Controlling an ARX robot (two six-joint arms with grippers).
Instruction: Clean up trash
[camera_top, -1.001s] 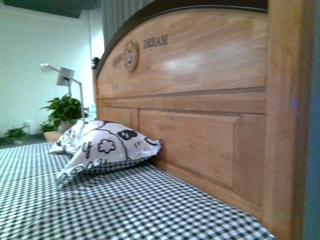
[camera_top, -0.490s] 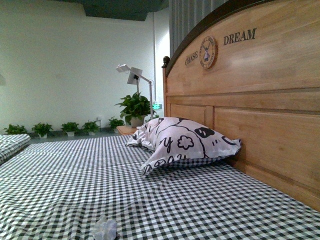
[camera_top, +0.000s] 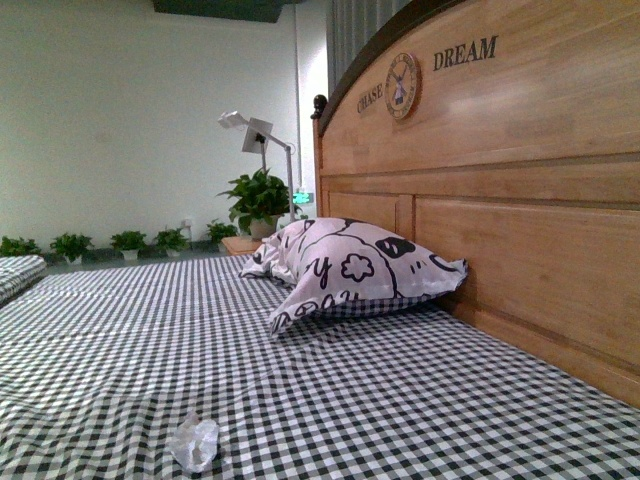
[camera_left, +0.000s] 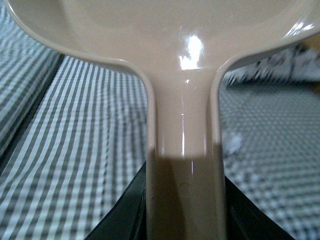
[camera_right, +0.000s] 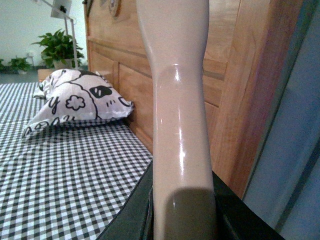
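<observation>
The trash (camera_top: 195, 443) is a small crumpled white wad, lying alone on the checked sheet (camera_top: 420, 400). In the left wrist view a pale blur on the sheet, ahead of the left claw (camera_left: 184, 215) and apart from its load, may be the same wad. The black jaws of the left claw are closed on the neck of a beige scoop (camera_left: 180, 75), whose bowl spreads ahead of it above the sheet. The right claw (camera_right: 184, 217) is clamped on a beige handle (camera_right: 177, 100) that runs straight out from it. The pillow (camera_right: 75, 102) lies well ahead of it, and the headboard (camera_right: 225, 75) runs alongside.
</observation>
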